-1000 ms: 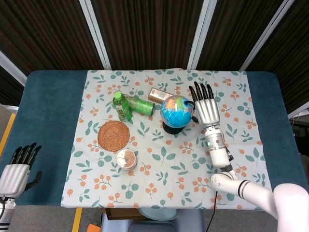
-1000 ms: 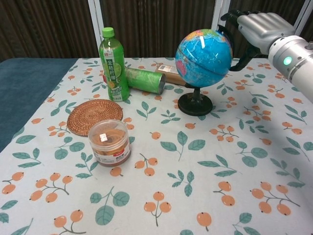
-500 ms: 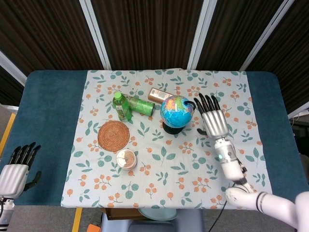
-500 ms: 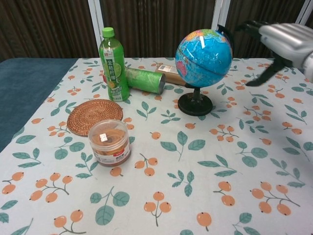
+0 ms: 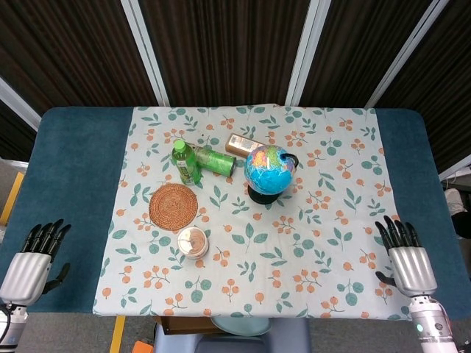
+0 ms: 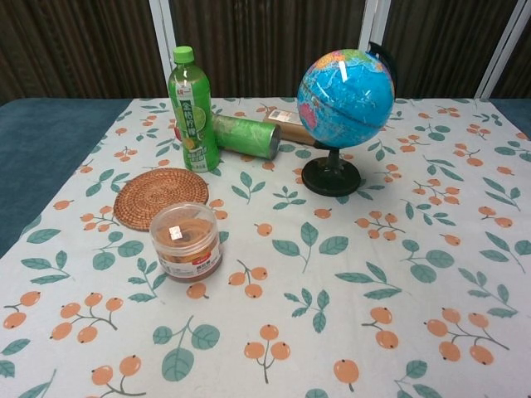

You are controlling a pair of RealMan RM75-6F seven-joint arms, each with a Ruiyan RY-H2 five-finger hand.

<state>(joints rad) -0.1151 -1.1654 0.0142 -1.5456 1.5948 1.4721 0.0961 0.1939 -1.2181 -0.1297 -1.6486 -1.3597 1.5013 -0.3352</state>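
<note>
Find the right hand low at the near right corner of the table, over the right edge of the floral tablecloth: fingers straight and spread, palm down, nothing held. Find the left hand mirrored at the near left corner, likewise released and empty. Neither shows in the chest view.

Look for the globe upright on its black round stand near the middle of the cloth, well apart from both hands, with the right one somewhat the nearer. Note the crowd behind and to its left: a flat brown box just behind it, a green can lying on its side, and a green drink bottle standing upright against that can. Further forward, note a woven round coaster and a small clear-lidded jar, close together.

For any reach to the globe, probably best to come in from its open right side, where only bare cloth lies. Judging by the chest view, treat it as top-heavy: a big ball on a thin neck and small foot. Expect the ball to turn on its axis under a loose touch, so wrap wide around it with thumb opposite fingers, or take the neck and foot instead. Keep it vertical, lift straight, and avoid pushing back or left, lest the box or the rolling can be nudged.
</note>
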